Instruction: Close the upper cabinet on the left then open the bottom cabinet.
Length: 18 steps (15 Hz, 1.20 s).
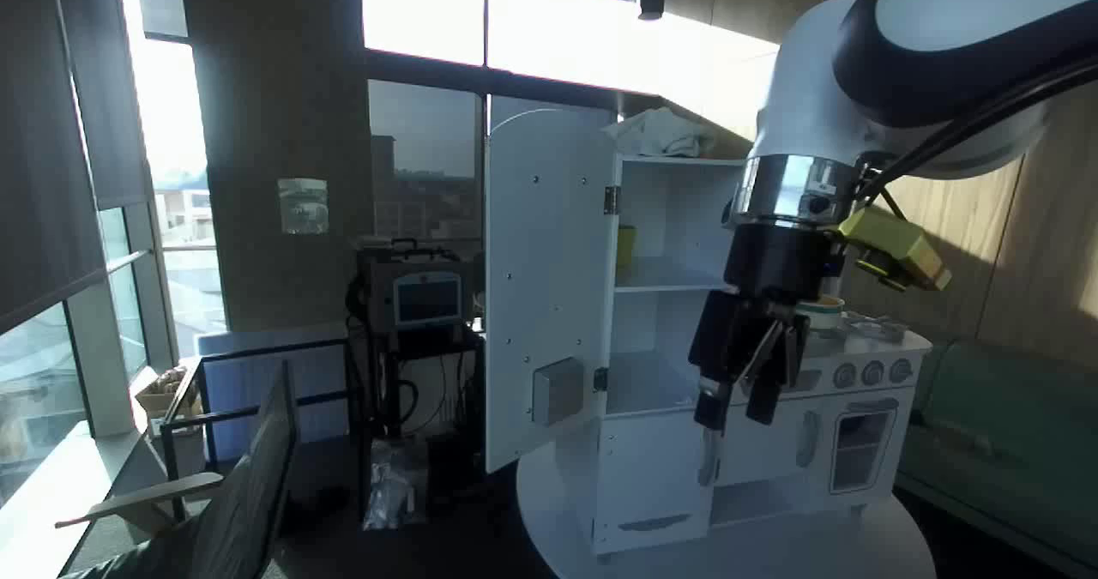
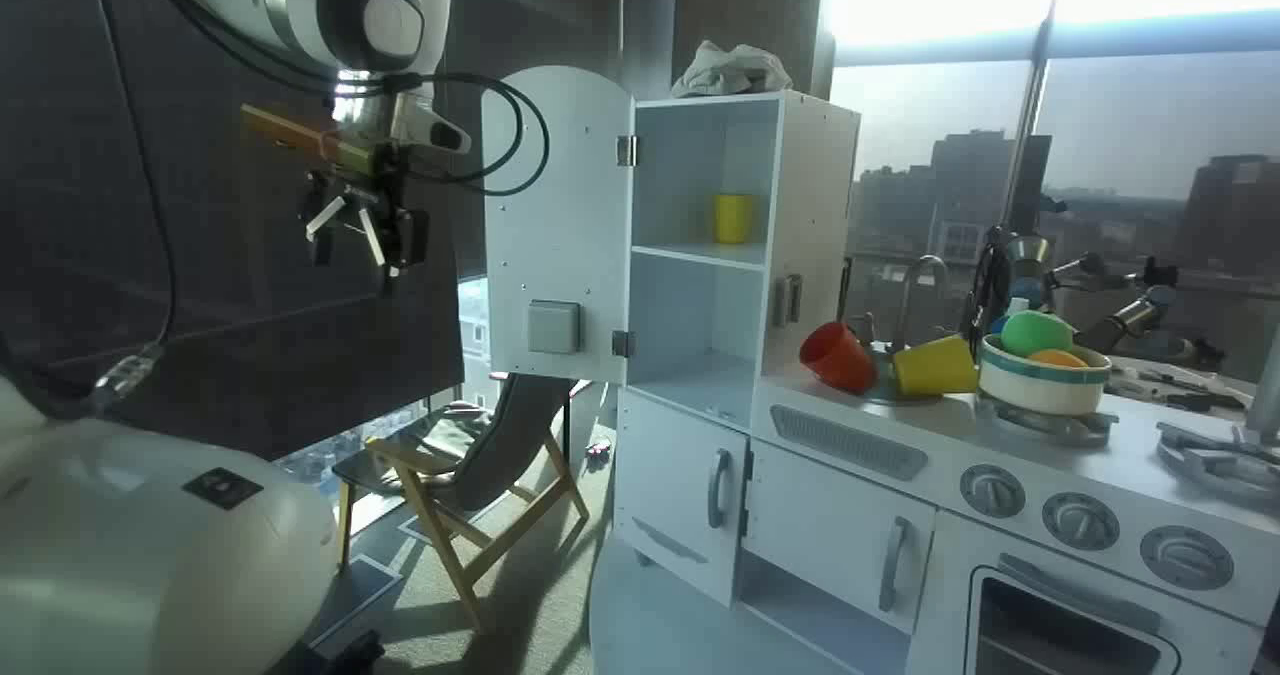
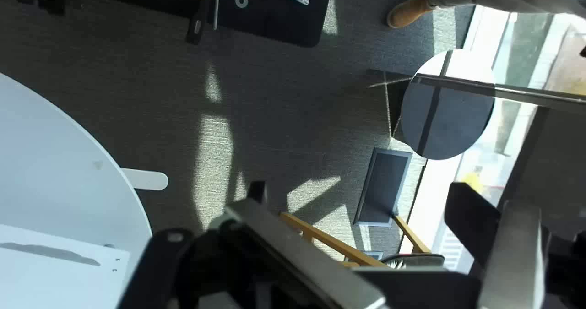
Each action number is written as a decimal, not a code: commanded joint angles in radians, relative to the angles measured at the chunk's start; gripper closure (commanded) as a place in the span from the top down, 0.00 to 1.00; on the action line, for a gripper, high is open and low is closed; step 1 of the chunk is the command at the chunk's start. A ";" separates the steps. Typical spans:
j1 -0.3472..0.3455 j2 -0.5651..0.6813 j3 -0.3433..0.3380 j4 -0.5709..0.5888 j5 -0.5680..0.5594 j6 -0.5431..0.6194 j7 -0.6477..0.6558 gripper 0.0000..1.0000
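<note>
The upper cabinet's tall white door [image 1: 549, 287] is swung wide out on its hinges, its inner face with the grey panel [image 2: 554, 326] showing in both exterior views. Below it, the bottom cabinet [image 2: 670, 475] has its short white door flush with the frame, a grey handle [image 2: 717, 488] near one edge. A corner of that front [image 3: 59, 277] shows low in the wrist view. My gripper [image 2: 355, 245] hangs in the air apart from the tall door. Its fingers are spread with nothing between them. In an exterior view the gripper [image 1: 736, 412] overlaps the bottom cabinet's handle edge.
The unit stands on a round white table [image 1: 558, 519]. Beside it is a toy stove [image 1: 866, 382] bearing a red cup [image 2: 838, 357], a yellow cup [image 2: 935, 366] and a bowl [image 2: 1040, 383]. A wooden chair [image 2: 480, 495] and a person's shoe [image 3: 407, 11] are nearby.
</note>
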 commanded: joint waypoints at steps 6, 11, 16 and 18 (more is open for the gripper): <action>-0.026 -0.005 0.018 0.016 0.012 -0.008 -0.012 1.00; -0.026 -0.005 0.018 0.016 0.012 -0.008 -0.012 1.00; 0.011 0.046 0.081 0.001 0.061 0.061 -0.011 1.00; 0.028 0.099 0.132 0.029 0.085 0.111 0.001 1.00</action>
